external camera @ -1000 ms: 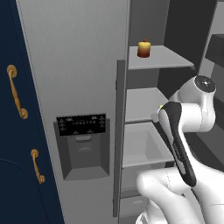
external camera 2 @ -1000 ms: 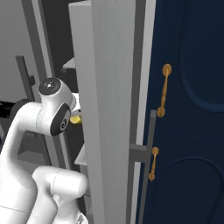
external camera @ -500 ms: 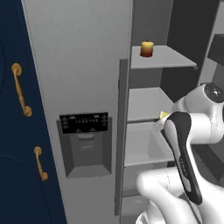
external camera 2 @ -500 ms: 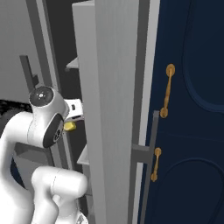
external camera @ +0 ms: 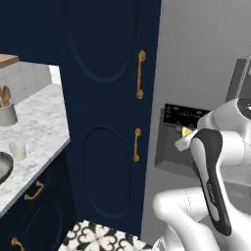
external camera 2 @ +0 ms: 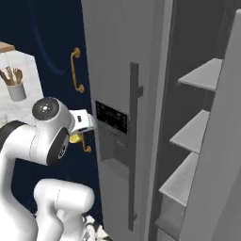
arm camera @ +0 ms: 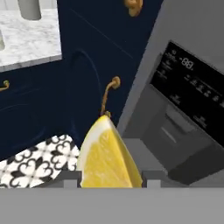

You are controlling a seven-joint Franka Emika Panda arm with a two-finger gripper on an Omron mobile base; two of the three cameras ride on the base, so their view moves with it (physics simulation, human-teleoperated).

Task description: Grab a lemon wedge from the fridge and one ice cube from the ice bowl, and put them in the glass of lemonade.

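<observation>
My gripper (arm camera: 111, 181) is shut on the lemon wedge (arm camera: 107, 155), a bright yellow piece that stands up between the two fingertips. From the base, the lemon wedge (external camera: 187, 131) shows as a yellow spot at the hand, in front of the fridge's (external camera: 206, 59) dark dispenser panel (arm camera: 192, 87). The wedge (external camera 2: 75, 138) hangs under the gripper (external camera 2: 81, 132) in the right base view. Far left on the marble counter stand the glass of lemonade (external camera: 18, 150) and the rim of the ice bowl (external camera: 2, 169).
Navy cabinets with gold handles (external camera: 140, 73) stand between the counter (external camera: 39, 127) and the fridge. A grey cup of wooden utensils (external camera: 6, 110) sits at the counter's back. The fridge's right side is open, showing shelves (external camera 2: 202, 75). Patterned floor tiles (arm camera: 39, 159) lie below.
The whole picture has shifted: the base has swung left, from the fridge's open shelves to the navy cabinets and counter. The lemon wedge stays in the gripper.
</observation>
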